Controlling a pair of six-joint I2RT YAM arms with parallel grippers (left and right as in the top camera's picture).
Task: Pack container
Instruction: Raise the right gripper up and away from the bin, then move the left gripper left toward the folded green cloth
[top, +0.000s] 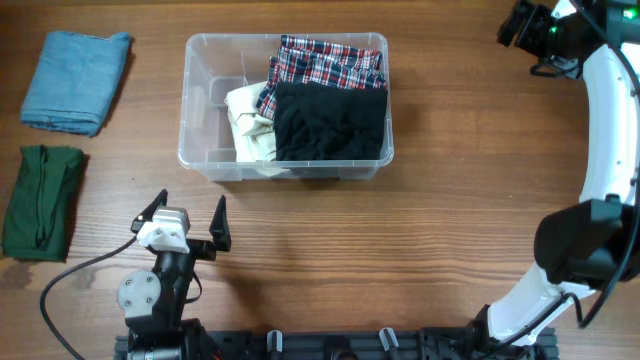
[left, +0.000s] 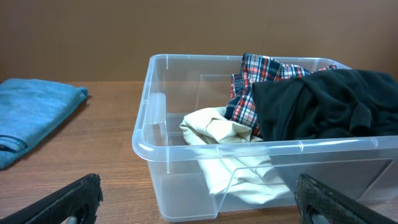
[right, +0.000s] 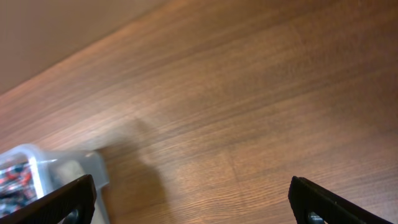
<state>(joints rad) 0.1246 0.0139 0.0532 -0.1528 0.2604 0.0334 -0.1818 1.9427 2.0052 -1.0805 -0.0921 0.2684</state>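
Clear rounded plastic container (top: 200, 120) holds soft folded clothes (top: 330, 120).

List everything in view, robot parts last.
container: 1, clear, table middle, far side
plaid garment: 1, red/blue/white, in container, far right
black garment: 1, black, in container, near right
cream garment: 1, cream, in container, left of the black one
blue cloth: 1, blue, folded, on table left of container
green cloth: 1, dark green, folded, table's left edge
table: 1, brown wood
left hand: 1, black fingers, open, empty, in front of container
right hand: 1, black fingers, open, empty, above table right of container
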